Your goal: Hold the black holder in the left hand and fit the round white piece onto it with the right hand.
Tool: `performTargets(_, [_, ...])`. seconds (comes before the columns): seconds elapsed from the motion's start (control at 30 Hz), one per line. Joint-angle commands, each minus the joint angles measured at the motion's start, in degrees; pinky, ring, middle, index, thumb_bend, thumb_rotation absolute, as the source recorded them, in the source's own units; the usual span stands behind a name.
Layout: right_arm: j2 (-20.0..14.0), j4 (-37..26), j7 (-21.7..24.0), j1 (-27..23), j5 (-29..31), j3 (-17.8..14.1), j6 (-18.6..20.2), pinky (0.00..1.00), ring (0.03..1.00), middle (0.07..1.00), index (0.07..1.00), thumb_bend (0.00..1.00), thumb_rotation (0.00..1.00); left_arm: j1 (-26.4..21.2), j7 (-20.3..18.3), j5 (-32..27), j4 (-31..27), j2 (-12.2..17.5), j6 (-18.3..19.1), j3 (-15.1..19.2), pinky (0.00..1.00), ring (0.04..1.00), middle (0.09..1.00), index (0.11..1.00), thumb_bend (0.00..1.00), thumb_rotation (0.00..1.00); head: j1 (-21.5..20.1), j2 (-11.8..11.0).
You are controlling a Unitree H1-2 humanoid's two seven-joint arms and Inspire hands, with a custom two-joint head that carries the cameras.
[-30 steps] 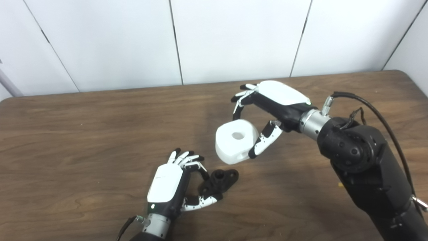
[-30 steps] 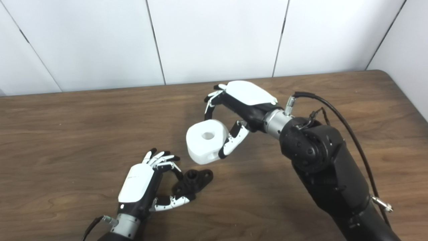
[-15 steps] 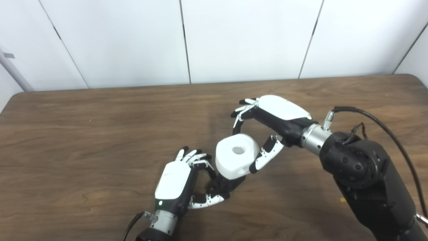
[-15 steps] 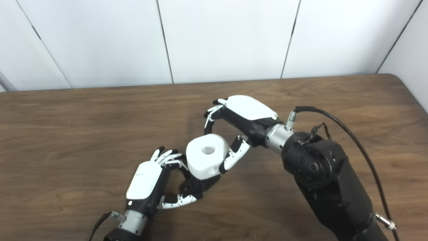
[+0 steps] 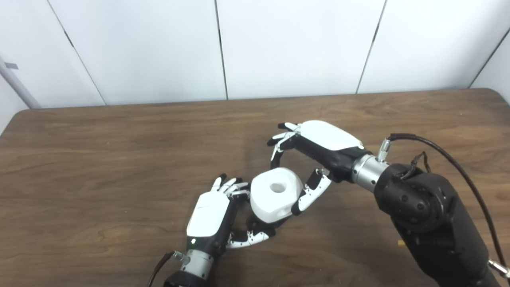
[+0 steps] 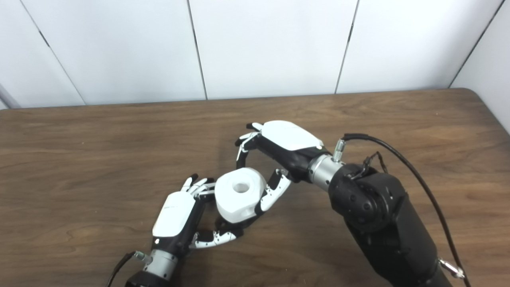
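The round white piece, a thick disc with a centre hole, sits directly over the black holder, hiding most of it; only a dark sliver shows beneath. My right hand is shut on the white piece, fingers behind it and thumb on its right side. My left hand rests on the table at the lower middle, fingers and thumb curled around the black holder from the left. I cannot tell whether the white piece is seated on the holder.
A brown wooden table spans the view, with white wall panels behind its far edge. The bulky black right forearm and its cable fill the lower right.
My right hand has brought the white piece down and to the left, from above the table onto the black holder. The camera tilted between the earliest frames and now; the left hand stayed on the holder.
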Motion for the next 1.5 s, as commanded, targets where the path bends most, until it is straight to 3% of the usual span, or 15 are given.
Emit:
performTargets(0.0, [0.3, -1.5, -1.4, -1.8, -0.5, -0.6, -0.9, 1.0, 0.993, 0.853, 0.482, 0.53, 0.14, -0.2, -0.2, 1.2, 1.3, -0.5, 0.2, -0.8, 1.0, 0.891, 0.796, 0.486, 0.52, 0.05, 0.0, 0.0])
performTargets(1.47, [0.0, 1.9, -4.9, 0.9, 0.0, -0.8, -5.5, 1.0, 0.982, 0.844, 0.482, 0.53, 0.14, -0.5, 0.4, 1.2, 1.3, -0.7, 0.6, -1.7, 1.0, 0.893, 0.798, 0.486, 0.52, 0.05, 0.3, -0.3])
